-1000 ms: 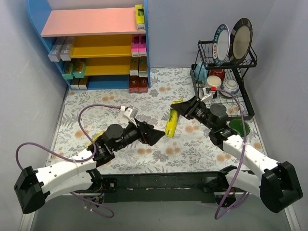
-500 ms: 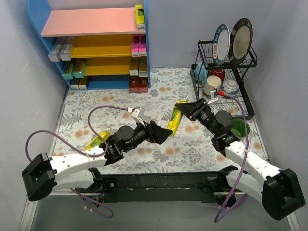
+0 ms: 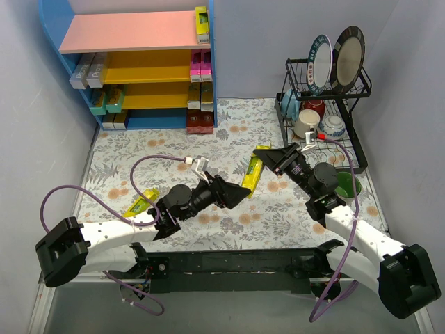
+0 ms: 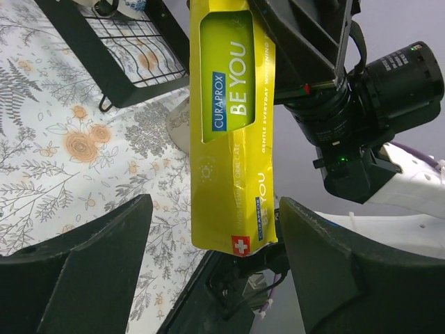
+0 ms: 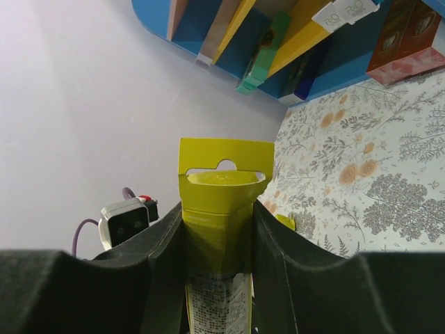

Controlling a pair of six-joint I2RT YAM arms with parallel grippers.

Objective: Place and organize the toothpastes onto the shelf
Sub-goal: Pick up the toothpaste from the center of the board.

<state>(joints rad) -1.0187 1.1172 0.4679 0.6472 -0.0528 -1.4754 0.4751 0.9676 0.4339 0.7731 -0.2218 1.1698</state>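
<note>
My right gripper is shut on a yellow toothpaste box and holds it tilted above the table's middle; in the right wrist view the box sits pinched between the fingers. My left gripper is wide open at the box's lower end. In the left wrist view the box hangs between the open fingers, which do not touch it. Another yellow box lies on the table by the left arm. The shelf at the back left holds several boxes.
A black wire dish rack with plates, cups and bowls stands at the back right; it also shows in the left wrist view. A green bowl sits by the right arm. Grey walls close in both sides.
My left gripper has moved right, up to the lower end of the held yellow box, jaws open. My right gripper has shifted slightly right with the box.
</note>
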